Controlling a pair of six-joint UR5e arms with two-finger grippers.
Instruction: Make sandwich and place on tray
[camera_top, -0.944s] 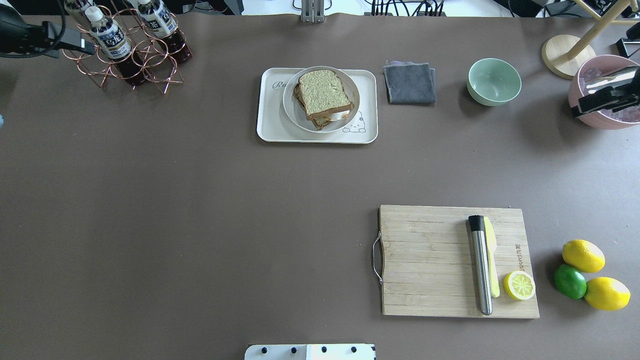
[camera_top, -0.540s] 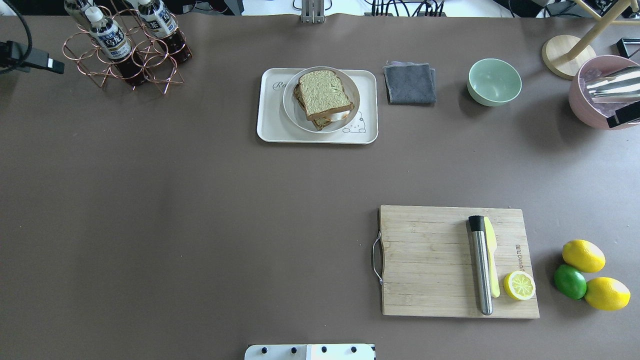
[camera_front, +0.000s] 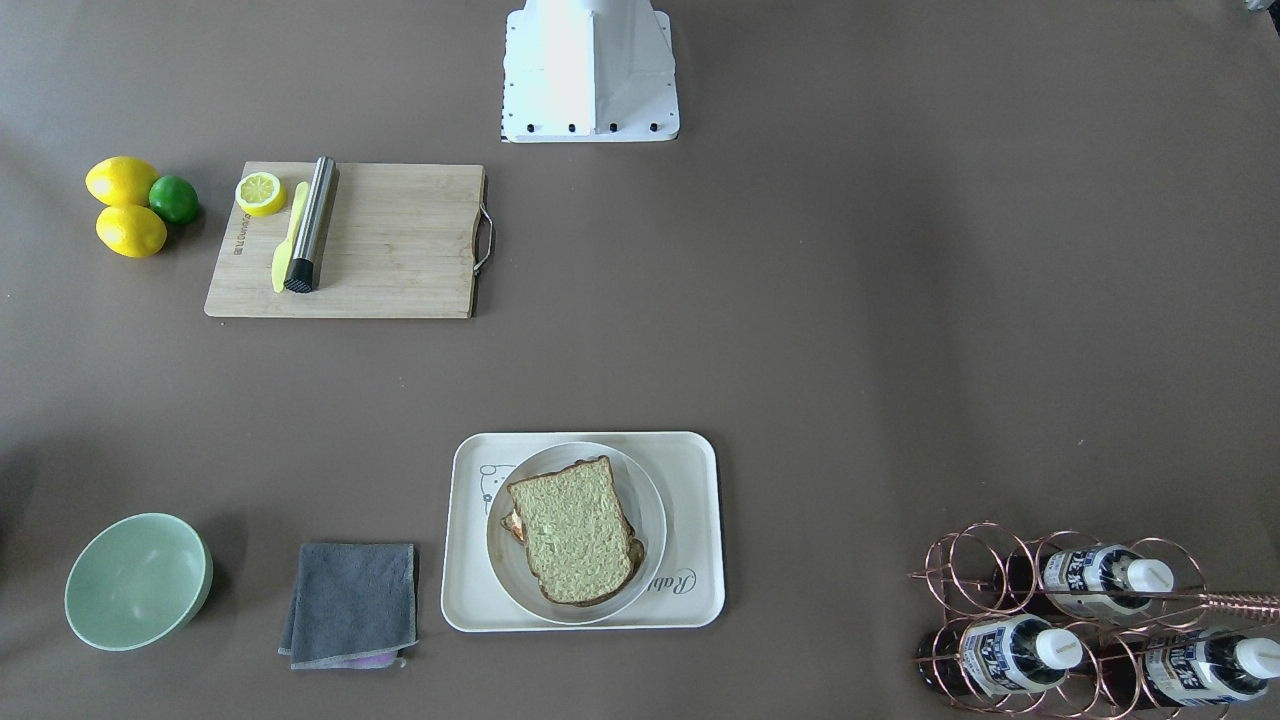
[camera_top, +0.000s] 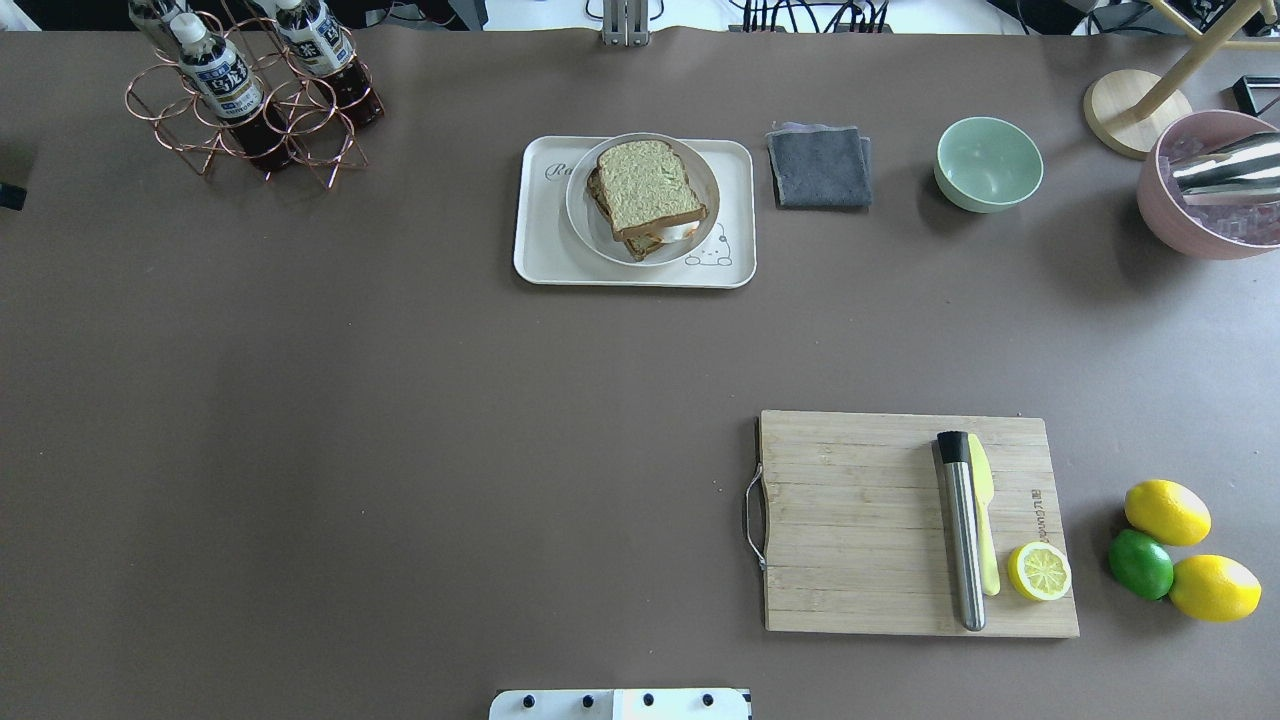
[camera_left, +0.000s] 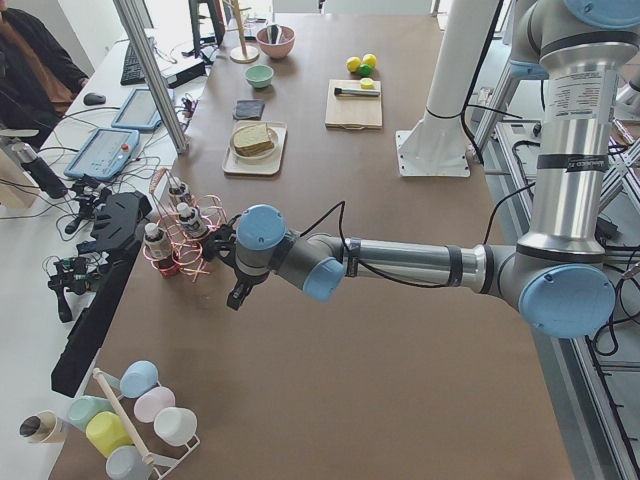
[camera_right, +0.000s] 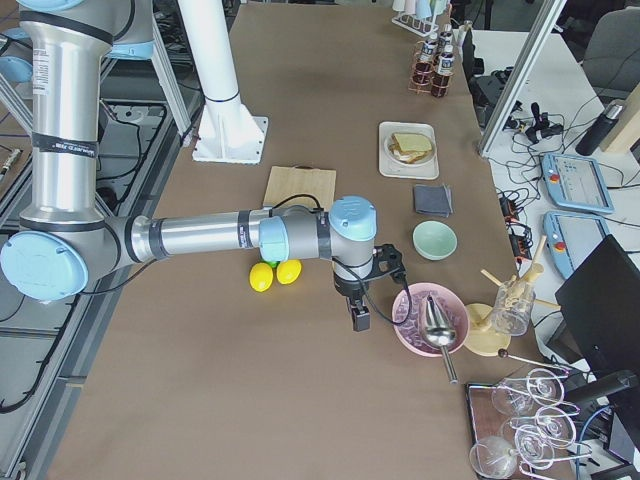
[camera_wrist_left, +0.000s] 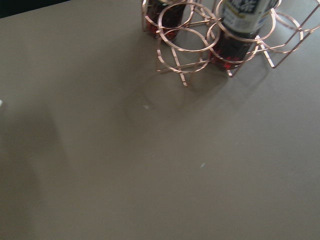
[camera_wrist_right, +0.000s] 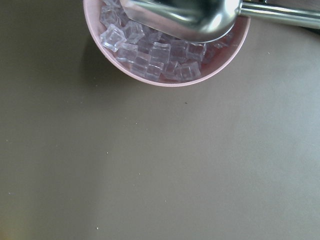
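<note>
The sandwich (camera_top: 648, 190), two tan bread slices with white egg showing at the edge, lies on a round white plate (camera_top: 583, 222). The plate stands on the cream tray (camera_top: 540, 250) at the table's far middle. Both also show in the front-facing view: sandwich (camera_front: 575, 530), tray (camera_front: 692, 590). My left gripper (camera_left: 238, 297) shows in the left side view, low by the bottle rack, far from the tray, and its tip at the overhead view's left edge. My right gripper (camera_right: 359, 318) shows only in the right side view, beside the pink bowl. Both are open.
A wooden cutting board (camera_top: 850, 520) holds a metal rod (camera_top: 962, 540), a yellow knife and a lemon half (camera_top: 1039, 571). Lemons and a lime (camera_top: 1140, 563) lie right of it. There is a grey cloth (camera_top: 820, 165), a green bowl (camera_top: 988, 163), a pink ice bowl (camera_top: 1165, 235) and a bottle rack (camera_top: 250, 90).
My left arm has drawn back nearly past the overhead view's left edge. My right gripper has left that view's right edge over the pink bowl. The sandwich, plate and tray have not moved.
</note>
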